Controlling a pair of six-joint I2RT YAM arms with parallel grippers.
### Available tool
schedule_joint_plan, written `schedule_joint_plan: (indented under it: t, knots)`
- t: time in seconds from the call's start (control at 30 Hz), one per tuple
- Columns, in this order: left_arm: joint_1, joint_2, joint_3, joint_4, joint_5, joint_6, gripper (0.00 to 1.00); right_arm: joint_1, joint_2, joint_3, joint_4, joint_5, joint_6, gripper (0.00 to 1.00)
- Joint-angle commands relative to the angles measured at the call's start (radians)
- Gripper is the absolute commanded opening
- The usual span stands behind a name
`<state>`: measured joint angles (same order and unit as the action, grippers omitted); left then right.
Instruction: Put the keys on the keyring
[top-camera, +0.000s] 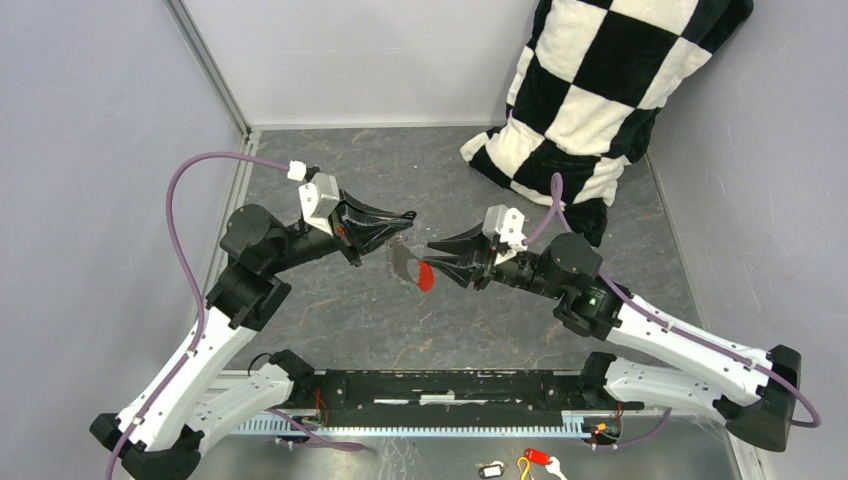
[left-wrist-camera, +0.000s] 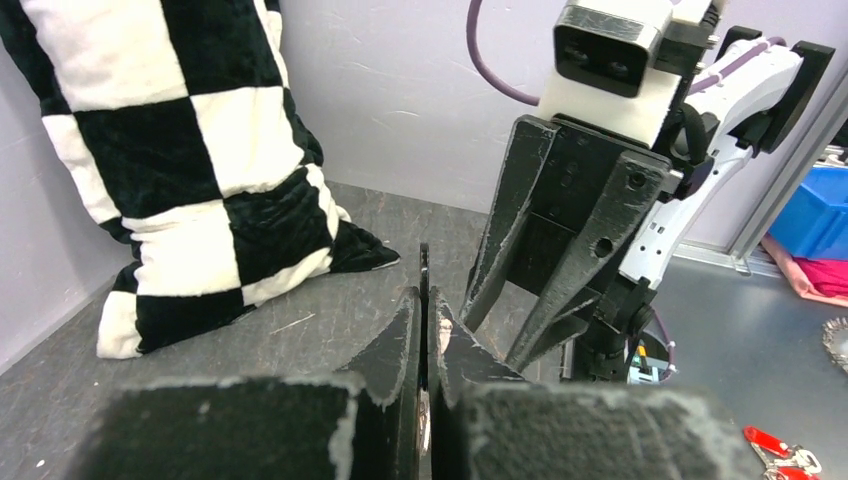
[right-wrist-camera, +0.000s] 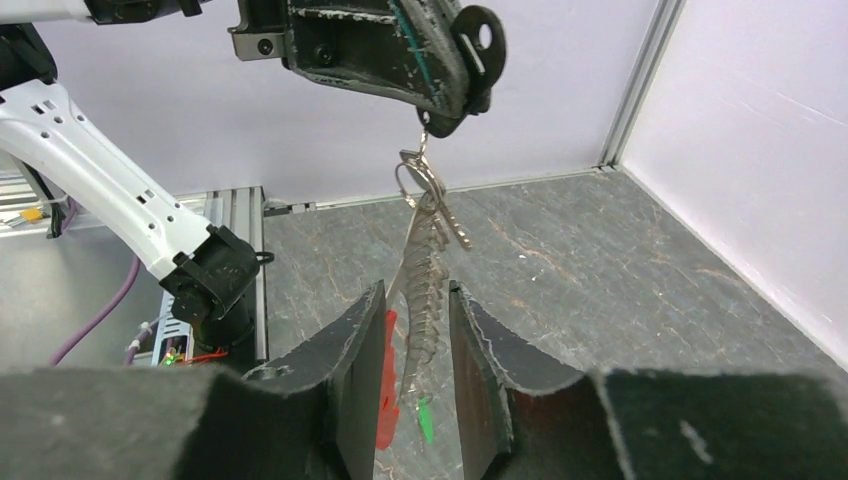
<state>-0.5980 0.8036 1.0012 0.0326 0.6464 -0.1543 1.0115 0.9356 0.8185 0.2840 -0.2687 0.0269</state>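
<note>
Two black two-finger grippers faced each other tip to tip near the centre of the top view. The left gripper (top-camera: 407, 216), reaching in from the left of that frame, was clamped tight on the small dark metal key (right-wrist-camera: 481, 35). The key's round, holed head stuck out beside the fingers at the top of the right wrist view. From those closed fingertips the thin silvery-grey chain keyring (right-wrist-camera: 424, 285) hung straight down, with a wire ring at its top. The right gripper (right-wrist-camera: 415, 300) stood partly apart. Its jaws pointed at the hanging chain, which was still just beyond the gap between their tips, so it gripped nothing. At the chain's lower end, seen through that gap, hung the long red plastic key (top-camera: 425, 276) and the short bright green key (right-wrist-camera: 425, 420), above the grey stone-patterned tabletop (top-camera: 330, 330). A black-and-white checkered plush pillow (top-camera: 590, 90) leaned in the upper right of the top view. At the bottom edge of that frame, in front of the arm bases, a red tag with a yellow loop (top-camera: 537, 459) lay near a small black-framed white tag (top-camera: 490, 468).
</note>
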Motion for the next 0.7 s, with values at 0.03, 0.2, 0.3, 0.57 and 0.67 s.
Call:
schedule_joint_plan:
  t: [0.03,0.2,0.3,0.57,0.67]
  knots:
    - [-0.005,-0.014,0.043,0.039,0.023,-0.062,0.02,-0.045,0.008,-0.004,0.072,-0.120,0.063,0.32]
    - [-0.005,-0.017,0.043,0.044,0.024,-0.062,0.02,-0.054,0.058,0.065,0.052,-0.135,0.074,0.46]
    - [-0.006,-0.021,0.038,0.050,0.022,-0.065,0.02,-0.054,0.083,0.103,0.033,-0.108,0.062,0.47]
    - [-0.005,-0.021,0.025,0.062,0.019,-0.060,0.02,-0.054,0.145,0.155,0.072,-0.163,0.108,0.38]
    - [-0.005,-0.023,0.024,0.064,0.014,-0.059,0.02,-0.053,0.146,0.149,0.086,-0.180,0.126,0.33]
